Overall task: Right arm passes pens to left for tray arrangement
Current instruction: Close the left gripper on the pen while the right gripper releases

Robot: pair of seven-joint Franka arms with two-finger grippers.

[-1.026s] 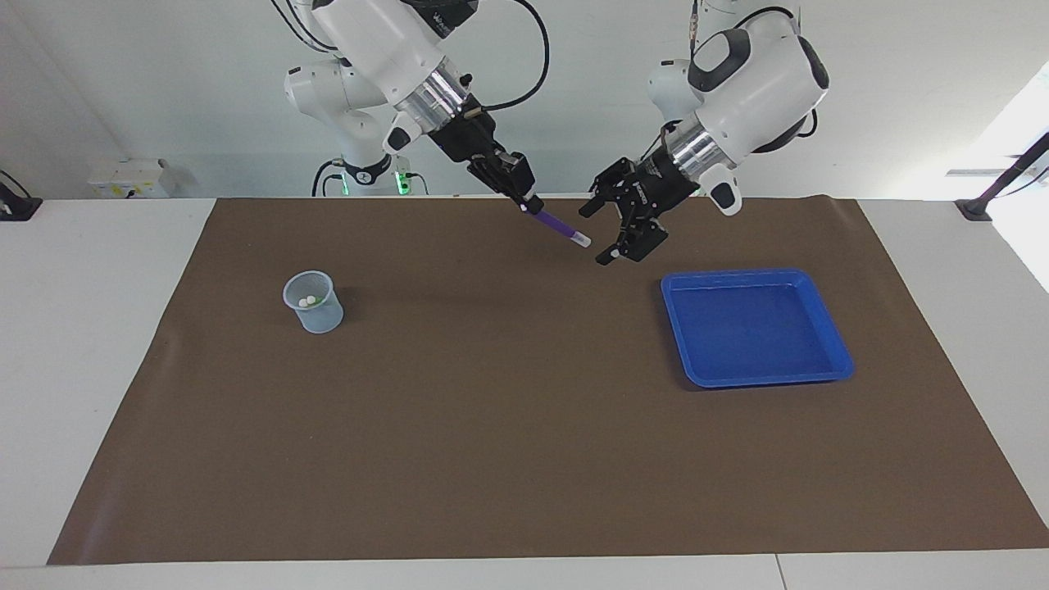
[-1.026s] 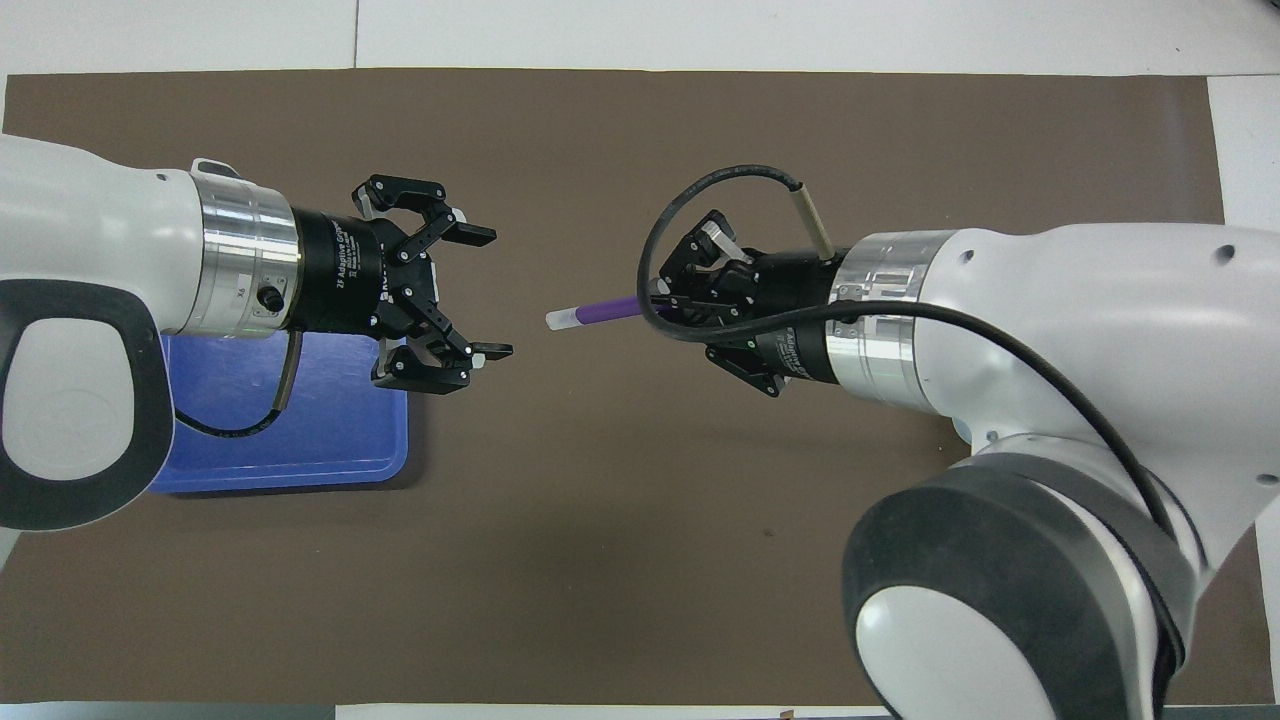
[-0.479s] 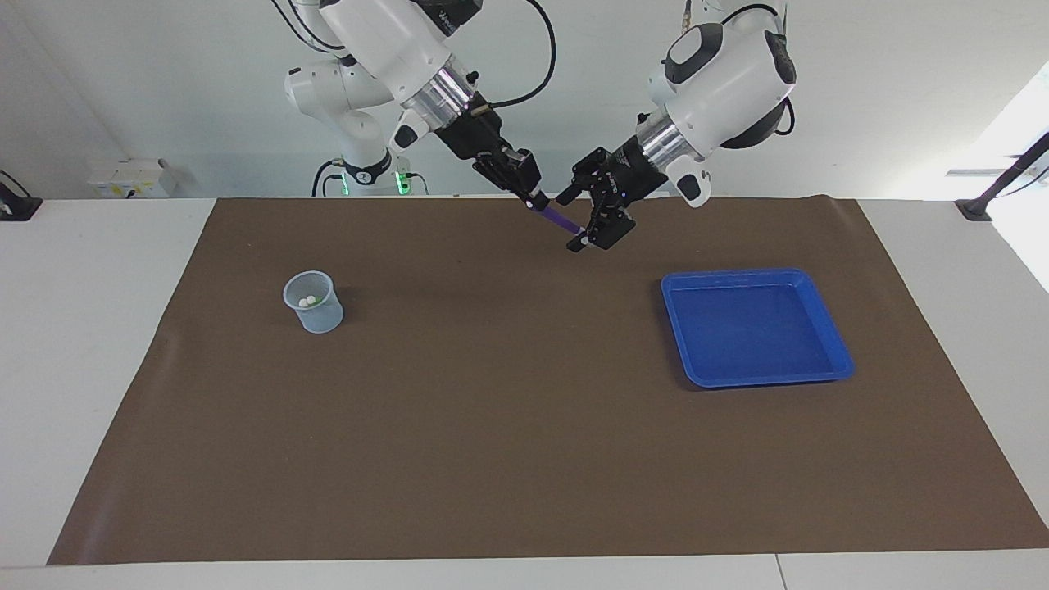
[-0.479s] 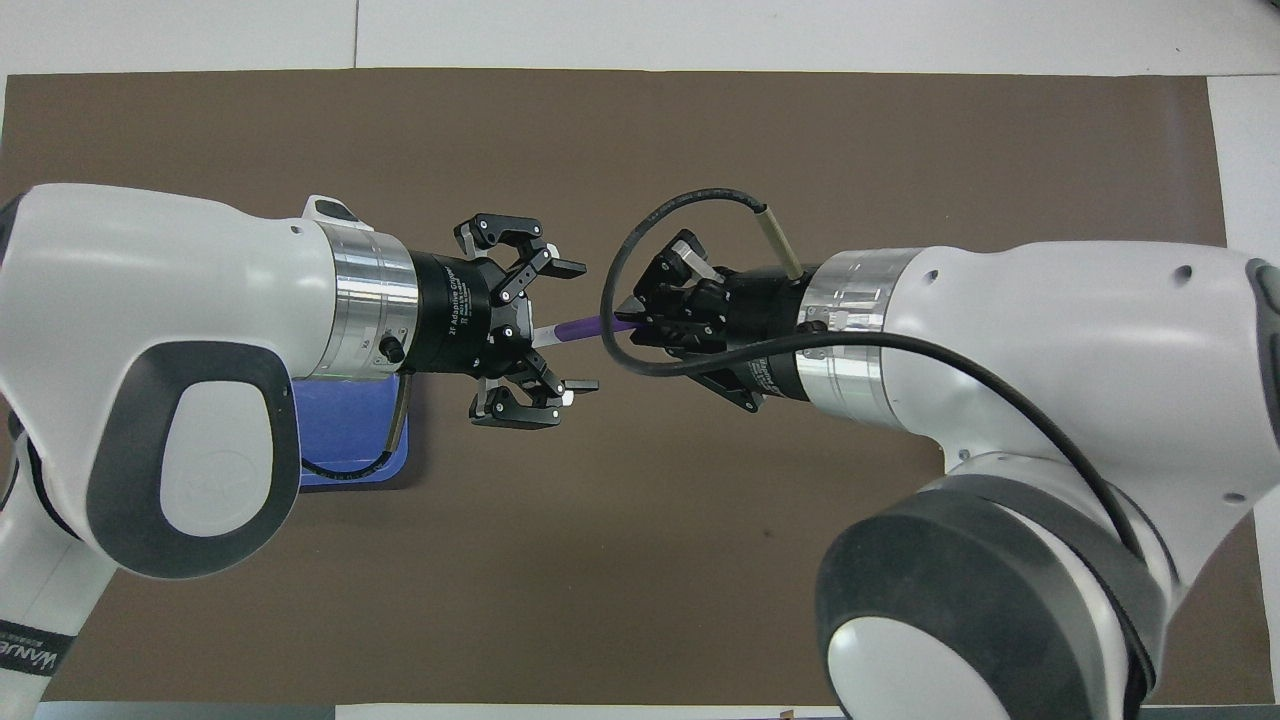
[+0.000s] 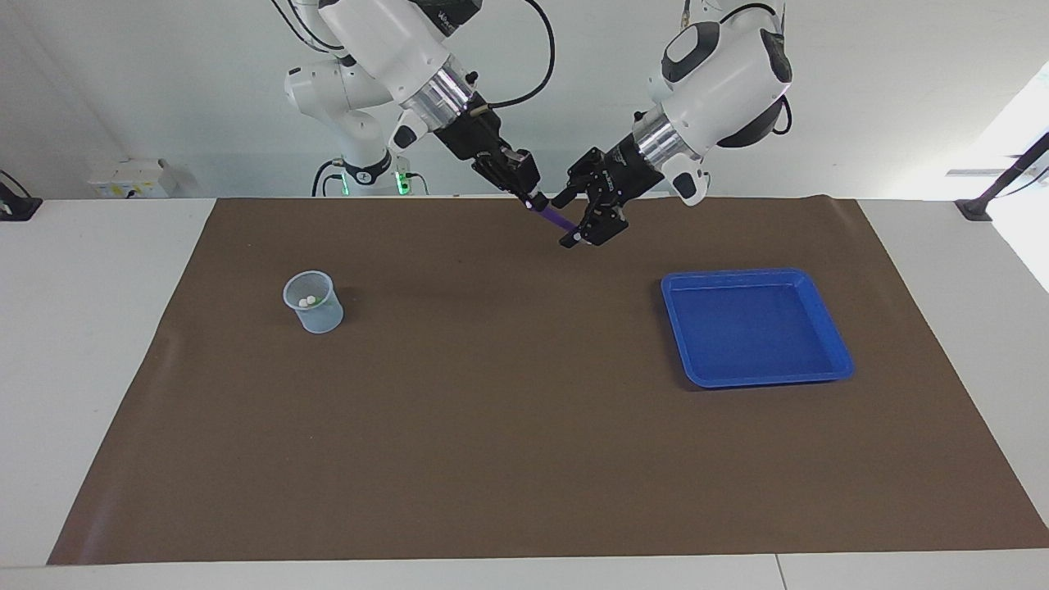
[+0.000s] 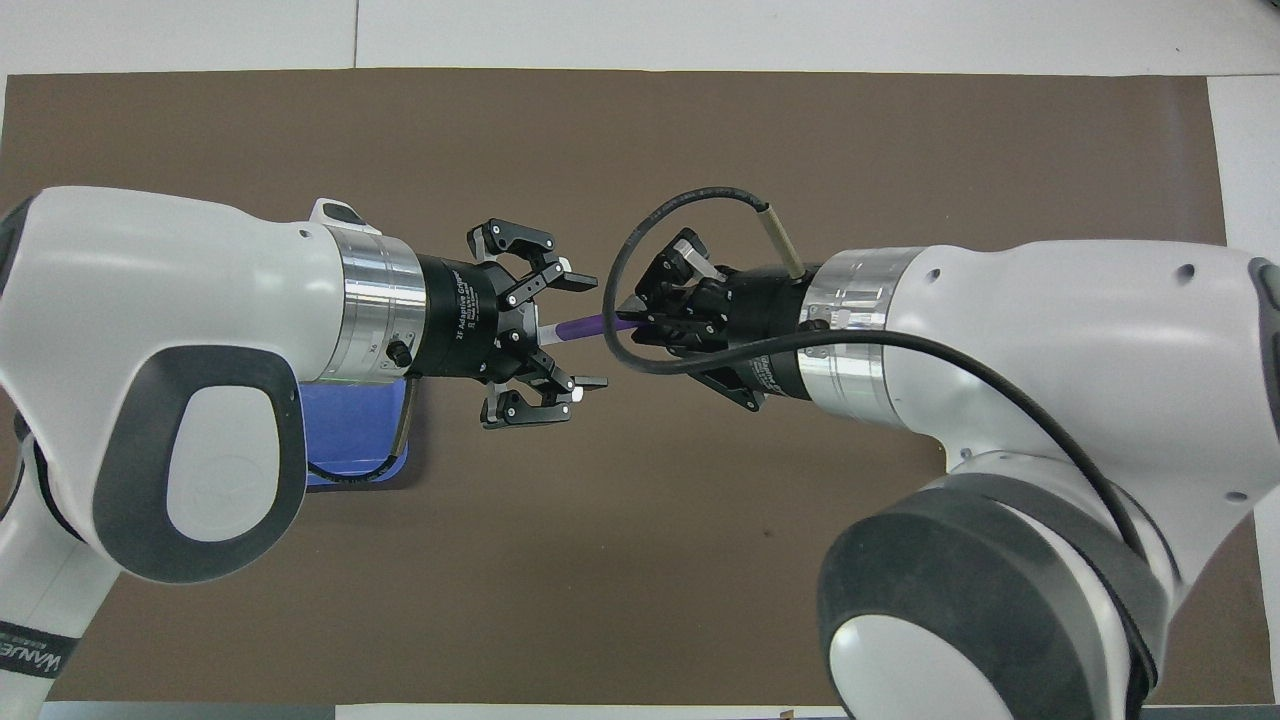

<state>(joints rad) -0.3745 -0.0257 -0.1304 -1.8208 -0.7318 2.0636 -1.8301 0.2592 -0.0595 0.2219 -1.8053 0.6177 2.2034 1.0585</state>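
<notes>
purple pen between two tools above the mat

the right tool (image 5: 534, 199) is clamped shut on the upper end of the purple pen (image 5: 558, 218), holding it slanted in the air over the brown mat (image 5: 508, 410), above the mat's middle. in the overhead view the pen (image 6: 580, 327) points toward 9 o'clock, its pale tip reaching into the left tool (image 6: 583, 333).

the left tool (image 5: 583, 220) meets the pen from the left arm's end, its fingers (image 6: 572, 279) standing apart on either side of the pen's free end; the gap is only part open, and whether they touch the pen cannot be told.

in the facing view the blue tray (image 5: 832, 359) lies on the mat at about 4 o'clock from the pen, well apart from it, toward the left arm's end of the tabletop (image 5: 90, 328). the translucent cup (image 5: 314, 315) stands at about 8 o'clock from the pen, toward the right arm's end, with two pale pen ends (image 5: 307, 301) showing inside it.
</notes>
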